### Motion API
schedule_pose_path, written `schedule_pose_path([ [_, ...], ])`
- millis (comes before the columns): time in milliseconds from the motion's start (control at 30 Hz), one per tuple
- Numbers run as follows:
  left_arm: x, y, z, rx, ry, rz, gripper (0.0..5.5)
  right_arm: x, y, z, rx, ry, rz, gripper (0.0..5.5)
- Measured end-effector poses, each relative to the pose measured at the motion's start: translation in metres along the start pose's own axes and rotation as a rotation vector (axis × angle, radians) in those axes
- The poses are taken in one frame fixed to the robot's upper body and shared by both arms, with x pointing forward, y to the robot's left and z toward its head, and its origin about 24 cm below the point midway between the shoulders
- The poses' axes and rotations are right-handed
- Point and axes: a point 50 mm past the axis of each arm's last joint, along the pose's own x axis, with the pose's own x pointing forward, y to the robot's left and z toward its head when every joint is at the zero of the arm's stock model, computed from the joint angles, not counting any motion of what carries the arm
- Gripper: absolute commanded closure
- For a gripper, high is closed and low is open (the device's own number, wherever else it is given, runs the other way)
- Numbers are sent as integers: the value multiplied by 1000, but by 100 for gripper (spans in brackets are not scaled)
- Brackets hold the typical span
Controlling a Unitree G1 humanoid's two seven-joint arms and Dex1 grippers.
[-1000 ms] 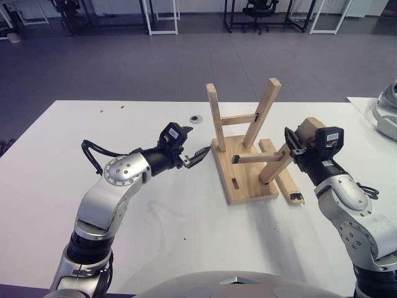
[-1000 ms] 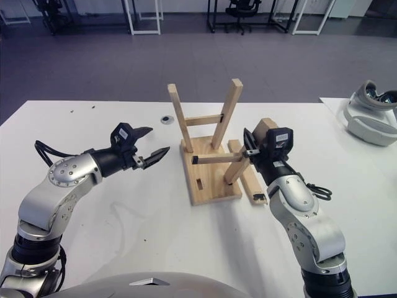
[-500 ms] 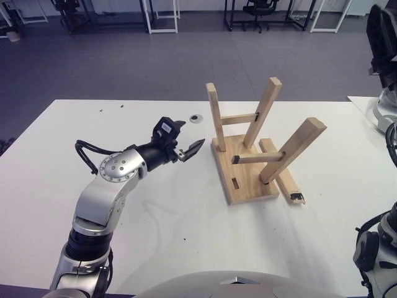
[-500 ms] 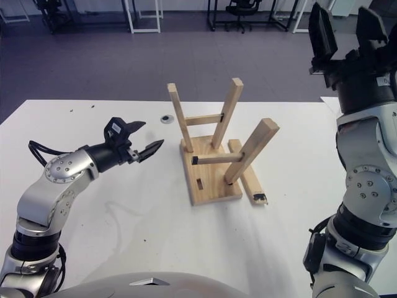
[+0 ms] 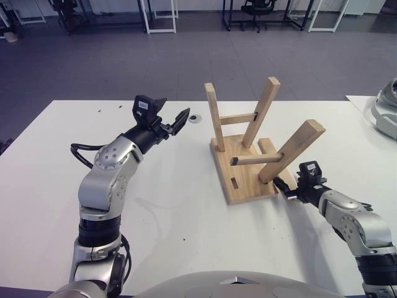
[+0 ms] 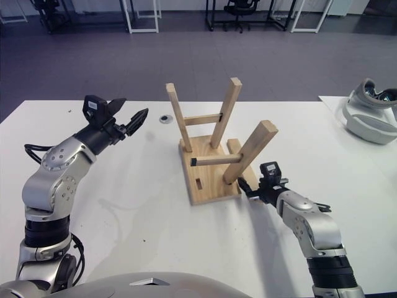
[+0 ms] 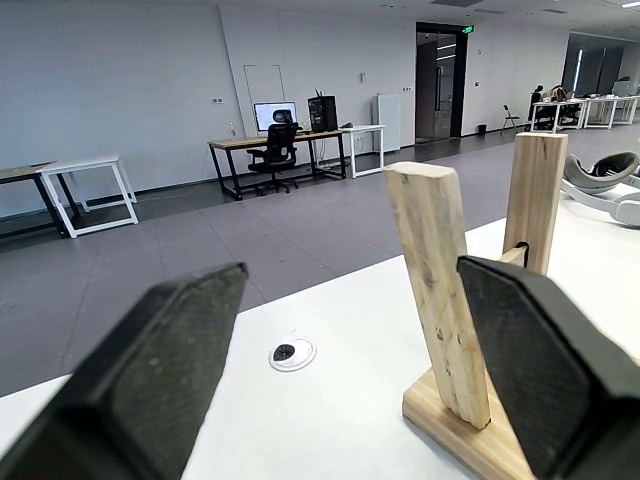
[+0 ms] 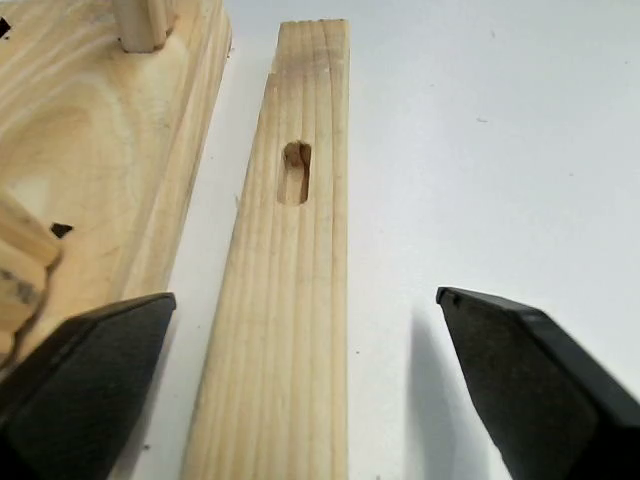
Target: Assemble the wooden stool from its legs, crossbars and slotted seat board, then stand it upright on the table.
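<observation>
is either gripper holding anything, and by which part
Nothing is held. Left gripper is open in the air; right gripper is open, fingers straddling the loose leg.

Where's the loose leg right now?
The loose leg lies flat on the table beside the seat board's right edge, the open right hand astride it.

loose leg (image 8: 295,300) | outer side: bare table (image 8: 480,150) | inner: seat board (image 8: 100,130) close

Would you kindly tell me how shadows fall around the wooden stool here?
Left eye view: the upturned pale wooden stool throws only a faint, soft shadow on the white table. Right wrist view: the table strip between seat board and loose wooden leg looks shaded.
</observation>
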Motion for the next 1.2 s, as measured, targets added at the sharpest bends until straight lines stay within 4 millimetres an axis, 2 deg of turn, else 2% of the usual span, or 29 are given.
schedule_pose_path([
  [333, 2, 1, -4, -9, 13, 3, 164, 4, -7, -7, -63, 3, -36, 306],
  [400, 5, 3, 4, -13, -27, 17, 164, 5, -13, -6, -32, -40, -69, 341],
  [433, 7, 2, 12, -58, -83, 3, 164, 5, -19, -2, 7, -92, -98, 342],
  [467, 11, 0, 29, -142, -184, -41, 164, 2, -32, 21, 11, -219, -150, 342],
  [500, 15, -6, 47, -212, -286, -103, 164, -6, -45, 55, -29, -377, -209, 342],
  [567, 18, -14, 81, -346, -451, -236, 164, -33, -54, 127, -243, -667, -265, 342],
  [600, 21, -14, 91, -412, -495, -281, 164, -42, -48, 148, -330, -752, -252, 342],
  [633, 28, -13, 105, -496, -537, -332, 164, -52, -24, 177, -482, -880, -164, 343],
  [700, 39, -16, 123, -603, -578, -419, 164, -69, 27, 209, -692, -1076, 19, 343],
  [733, 43, -16, 131, -644, -594, -450, 164, -75, 50, 213, -758, -1131, 113, 343],
  [800, 48, -18, 140, -689, -608, -494, 164, -80, 80, 216, -809, -1197, 240, 343],
  [833, 48, -21, 142, -703, -606, -522, 164, -82, 88, 218, -824, -1218, 276, 343],
  [933, 47, -26, 144, -723, -600, -562, 193, -84, 94, 217, -849, -1228, 314, 343],
  [1200, 41, -26, 145, -724, -626, -579, 333, -82, 94, 214, -868, -1210, 343, 343],
])
